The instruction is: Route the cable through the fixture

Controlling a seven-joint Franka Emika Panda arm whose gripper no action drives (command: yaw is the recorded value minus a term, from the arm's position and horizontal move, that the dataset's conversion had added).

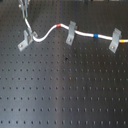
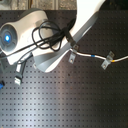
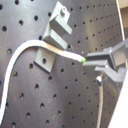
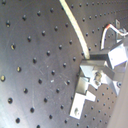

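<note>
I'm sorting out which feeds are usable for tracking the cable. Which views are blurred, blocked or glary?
First exterior view: soft but evenly lit, with the white cable and the clips clear against the black board. Second exterior view: the arm covers much of the upper left, its white shell bright. First wrist view: blurred, cable end at the claw readable. Second wrist view: blurred, with a pale glare strip along one edge.

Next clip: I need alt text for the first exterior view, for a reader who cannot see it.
A white cable with red and blue bands runs across a black perforated board, resting in the middle clip and the right clip. Its free end rises beside the left clip to the end effector at the top edge, whose body is mostly cut off.
</note>
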